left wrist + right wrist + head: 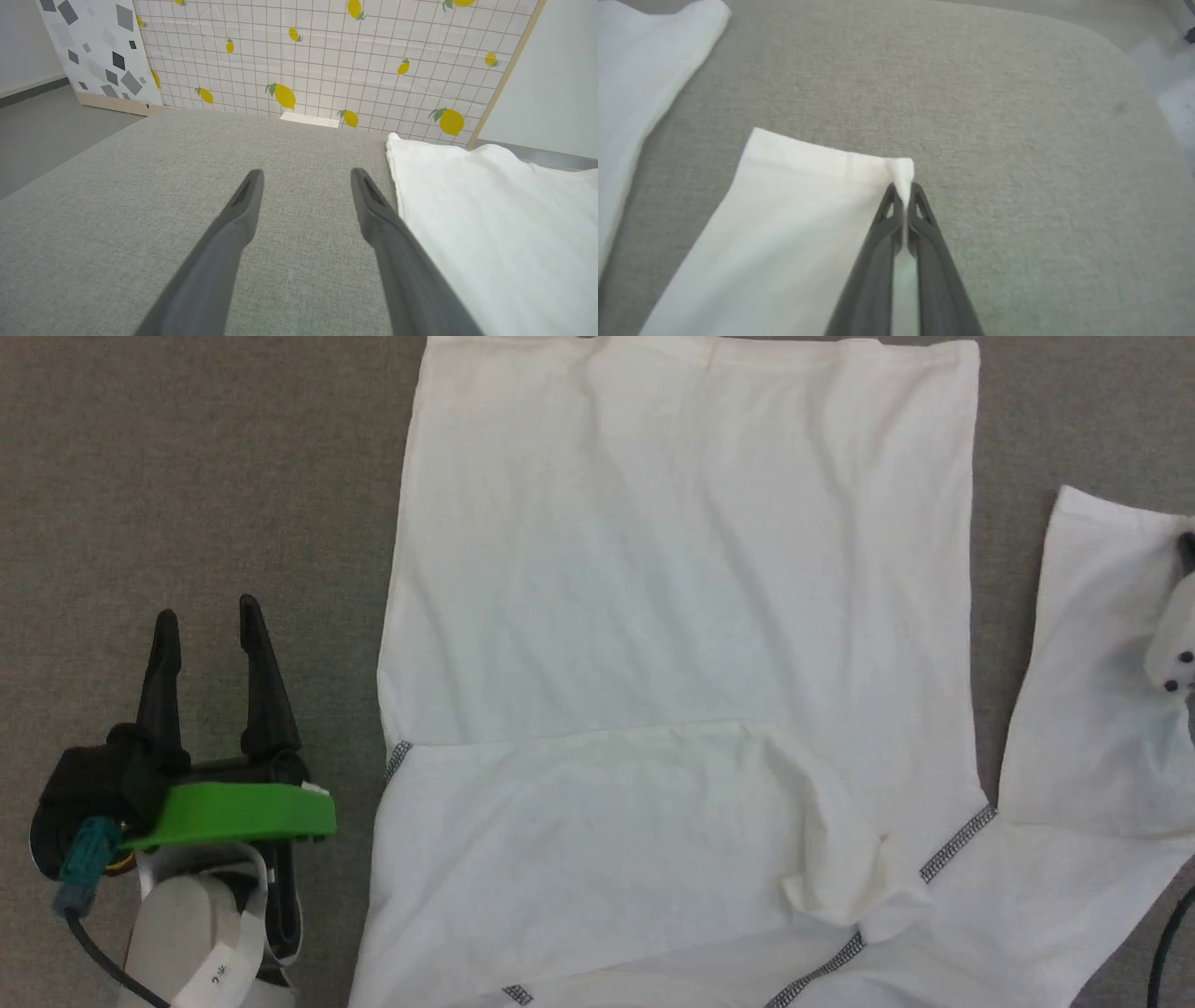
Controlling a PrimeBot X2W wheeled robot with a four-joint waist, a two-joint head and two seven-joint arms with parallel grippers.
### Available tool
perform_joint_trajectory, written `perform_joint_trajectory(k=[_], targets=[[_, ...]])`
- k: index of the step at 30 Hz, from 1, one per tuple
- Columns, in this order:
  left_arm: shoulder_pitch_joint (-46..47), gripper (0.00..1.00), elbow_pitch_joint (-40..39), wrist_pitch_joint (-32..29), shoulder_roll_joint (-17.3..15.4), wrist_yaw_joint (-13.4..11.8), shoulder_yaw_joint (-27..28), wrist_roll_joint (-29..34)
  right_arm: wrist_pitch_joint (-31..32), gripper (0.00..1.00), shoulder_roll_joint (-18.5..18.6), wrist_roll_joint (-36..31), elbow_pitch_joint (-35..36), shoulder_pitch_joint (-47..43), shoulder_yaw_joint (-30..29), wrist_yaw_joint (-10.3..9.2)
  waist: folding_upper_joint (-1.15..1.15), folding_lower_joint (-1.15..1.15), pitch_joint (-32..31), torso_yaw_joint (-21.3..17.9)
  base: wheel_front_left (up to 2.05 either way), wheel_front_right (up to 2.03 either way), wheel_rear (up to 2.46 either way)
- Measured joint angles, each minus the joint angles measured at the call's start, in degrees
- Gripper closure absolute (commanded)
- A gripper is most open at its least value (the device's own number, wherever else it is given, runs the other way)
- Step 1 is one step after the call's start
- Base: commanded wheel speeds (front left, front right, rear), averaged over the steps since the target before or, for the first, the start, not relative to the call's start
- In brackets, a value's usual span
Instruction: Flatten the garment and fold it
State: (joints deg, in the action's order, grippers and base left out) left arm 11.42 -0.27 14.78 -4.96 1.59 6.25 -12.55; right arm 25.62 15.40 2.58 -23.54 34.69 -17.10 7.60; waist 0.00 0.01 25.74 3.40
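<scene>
Your garment (681, 569) lies flat just right of the wide-open, empty left end effector (208, 608), one sleeve (579, 840) apparently folded in; the right end effector (903, 186) pinches the other cuff (896, 169), body folds remaining.

Grey mat (187, 476) — lemon-print panel (327, 56) behind

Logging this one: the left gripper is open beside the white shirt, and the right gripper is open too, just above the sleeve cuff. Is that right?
Not quite. The left gripper is open beside the white shirt, but the right gripper is not open. It is shut, pinching a corner of the sleeve cuff between its fingers. The right wrist view shows this.
</scene>
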Motion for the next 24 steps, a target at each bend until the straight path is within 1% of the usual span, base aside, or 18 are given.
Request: perform_joint_trajectory(k=[6,10,13,15,17,19,20,21,23,24], targets=[[-3.6,0.00,1.6,0.0,0.6,1.4,0.5,0.5,-3.0,1.00,1.5,-1.7,7.0,-8.1,-6.1,0.00,0.00,0.00,-5.2,-1.3,0.00,0.00,0.00],[-5.8,0.00,2.2,0.0,0.9,2.0,0.5,0.6,-2.9,1.00,3.2,-2.1,13.3,-14.7,-9.6,0.00,0.00,0.00,-8.9,-2.2,0.00,0.00,0.00],[-6.5,0.00,2.8,0.0,1.0,2.5,0.4,0.7,-1.7,1.00,3.3,-2.0,17.9,-19.4,-11.9,-0.01,0.00,0.00,-11.4,-2.8,0.00,0.00,0.00],[-6.9,0.00,3.2,0.0,1.0,2.5,0.4,0.7,0.0,1.00,2.3,-1.1,21.4,-22.0,-13.1,-0.01,0.00,0.00,-12.8,-3.2,0.00,0.00,0.00],[-7.3,0.00,3.5,0.0,1.0,2.9,0.4,0.7,2.4,1.00,0.1,0.3,25.9,-24.5,-14.3,-0.01,0.00,-0.01,-14.2,-3.5,0.00,0.00,0.00],[-7.6,0.00,3.7,0.0,1.1,3.0,0.3,0.7,5.8,1.00,-1.8,1.6,31.0,-26.9,-13.6,-0.02,0.00,0.00,-15.4,-3.8,0.00,0.00,0.00],[-8.0,0.00,3.8,0.0,1.1,3.0,0.3,0.7,8.3,1.00,-3.2,2.4,35.0,-28.6,-12.3,-0.02,0.00,-0.01,-16.2,-3.9,0.00,0.00,0.00],[-8.2,0.00,3.8,0.0,1.1,3.0,0.3,0.7,9.5,1.00,-3.8,2.7,37.2,-29.4,-11.5,-0.02,0.00,0.00,-16.5,-4.0,0.00,0.00,0.00],[-8.6,0.00,4.0,0.0,1.1,3.3,0.3,0.8,13.0,1.00,-5.9,4.0,44.6,-31.3,-8.3,-0.02,0.00,-0.01,-17.6,-4.2,0.00,0.00,0.00],[-8.9,0.00,4.1,0.0,1.1,3.4,0.3,0.8,15.8,1.00,-7.1,5.3,50.6,-32.1,-4.3,-0.02,0.00,-0.01,-18.4,-4.3,0.00,0.00,0.00]])
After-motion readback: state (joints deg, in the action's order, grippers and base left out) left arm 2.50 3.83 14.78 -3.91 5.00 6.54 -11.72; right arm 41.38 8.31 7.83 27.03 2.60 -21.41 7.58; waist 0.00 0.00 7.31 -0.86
